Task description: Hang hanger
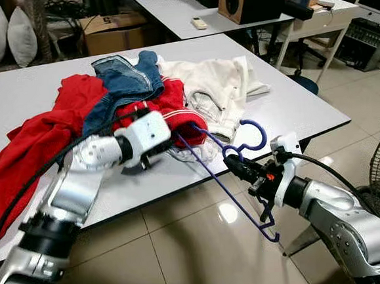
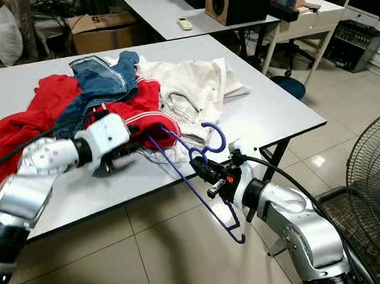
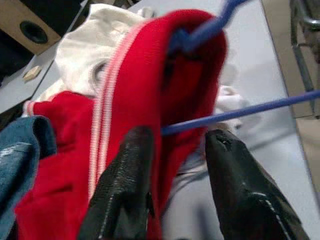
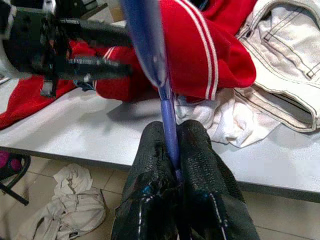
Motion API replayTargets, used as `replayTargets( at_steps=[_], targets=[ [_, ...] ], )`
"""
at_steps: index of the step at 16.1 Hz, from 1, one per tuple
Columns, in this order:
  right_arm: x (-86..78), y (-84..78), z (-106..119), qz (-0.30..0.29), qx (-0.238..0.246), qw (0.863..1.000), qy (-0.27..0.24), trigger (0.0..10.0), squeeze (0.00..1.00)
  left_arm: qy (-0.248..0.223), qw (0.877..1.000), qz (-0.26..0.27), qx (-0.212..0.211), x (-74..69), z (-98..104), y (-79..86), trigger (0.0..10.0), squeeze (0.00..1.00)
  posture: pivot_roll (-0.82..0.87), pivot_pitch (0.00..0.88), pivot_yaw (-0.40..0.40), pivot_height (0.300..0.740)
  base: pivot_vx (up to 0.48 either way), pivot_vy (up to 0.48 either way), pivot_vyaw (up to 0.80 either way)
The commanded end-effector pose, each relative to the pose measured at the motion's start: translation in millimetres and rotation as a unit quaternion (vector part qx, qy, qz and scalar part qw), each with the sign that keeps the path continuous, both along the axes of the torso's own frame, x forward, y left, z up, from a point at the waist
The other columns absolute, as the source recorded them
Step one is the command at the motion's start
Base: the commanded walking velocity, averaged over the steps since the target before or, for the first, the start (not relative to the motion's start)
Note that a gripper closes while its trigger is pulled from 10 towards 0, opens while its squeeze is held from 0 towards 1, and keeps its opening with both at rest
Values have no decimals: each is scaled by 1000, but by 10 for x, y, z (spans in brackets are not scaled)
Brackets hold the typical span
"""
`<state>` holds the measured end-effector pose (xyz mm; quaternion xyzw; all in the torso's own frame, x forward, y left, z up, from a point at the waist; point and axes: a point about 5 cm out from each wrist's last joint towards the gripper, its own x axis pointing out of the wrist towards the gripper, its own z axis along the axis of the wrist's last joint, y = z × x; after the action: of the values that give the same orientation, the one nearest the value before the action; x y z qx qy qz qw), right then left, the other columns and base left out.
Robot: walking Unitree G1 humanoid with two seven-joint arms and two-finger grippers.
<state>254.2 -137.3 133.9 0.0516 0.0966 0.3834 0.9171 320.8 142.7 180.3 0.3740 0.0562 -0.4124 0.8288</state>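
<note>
Clearly the step in hand was threading the blue hanger [image 1: 227, 178] into the red garment [image 1: 45, 137]. The right gripper [image 1: 239, 167], low and right of centre in the left eye view, was clenched on the hanger just below its hook, which stood up over the table's [image 1: 293, 111] near edge. One arm of the hanger ran up and left into the red cloth; the rest hung down past the table edge toward the tiled floor [image 1: 185, 247].

The left gripper [image 3: 175, 145], at the middle of the frame, had its fingers parted, one on each side of a fold of the red cloth, with the hanger's bar crossing just beyond the tips; I judged it not yet closed on anything.

To do this well, the left gripper probably needed to pinch the striped hem and hold it taut while the right pushed the hanger arm deeper. The blue jeans [image 1: 123, 81] and white garment [image 1: 218, 87] lay touching the red one, so dragging could snag them.
</note>
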Motion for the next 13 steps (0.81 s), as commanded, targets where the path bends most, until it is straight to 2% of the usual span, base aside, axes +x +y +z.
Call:
replayTargets(
  at_steps=[1, 3, 4, 5, 6, 10, 11, 12, 13],
  targets=[
    [0, -41, 72, -8, 7, 1000, -11, 10000, 0, -1, 1000, 5, 5, -39, -38, -46, 10000, 1000, -78, 0, -58, 740, 0, 0, 0],
    [-1, -35, 78, -8, 8, 1000, -11, 10000, 0, -15, 999, 28, 12, -30, -69, -40, 10000, 1000, -80, 0, -57, 740, 0, 0, 0],
    [-5, -29, 104, -7, 14, 1000, -14, 10000, 0, -66, 995, 69, 33, 24, -83, -25, 10000, 1000, -81, 0, -57, 740, 0, 0, 0],
    [-7, -29, 109, -7, 15, 1000, -15, 10000, 0, -77, 994, 75, 35, 34, -81, -26, 10000, 1000, -82, 0, -58, 740, 0, 0, 0],
    [-15, -13, 124, -2, 20, 1000, -18, 10000, 0, -135, 984, 109, 30, 79, -55, -30, 10000, 1000, -84, 0, -57, 740, 0, 0, 0],
    [-31, 16, 143, 3, 30, 999, -19, 10000, 0, -182, 974, 134, 17, 68, -69, -35, 10000, 980, -86, 0, -58, 740, 0, 0, 0],
    [-31, 21, 147, 3, 32, 999, -19, 10000, 0, -179, 975, 132, 12, 49, -106, -64, 10000, 898, -86, 0, -61, 740, 0, 0, 0],
    [-29, 25, 150, 2, 33, 999, -19, 10000, 0, -184, 973, 135, 9, 40, -130, -84, 10000, 655, -86, 0, -62, 740, 0, 0, 0],
    [-22, 31, 153, 2, 34, 999, -19, 10000, 0, -186, 972, 141, 6, 42, -147, -93, 10000, 196, -86, 0, -63, 740, 0, 0, 0]
  ],
)
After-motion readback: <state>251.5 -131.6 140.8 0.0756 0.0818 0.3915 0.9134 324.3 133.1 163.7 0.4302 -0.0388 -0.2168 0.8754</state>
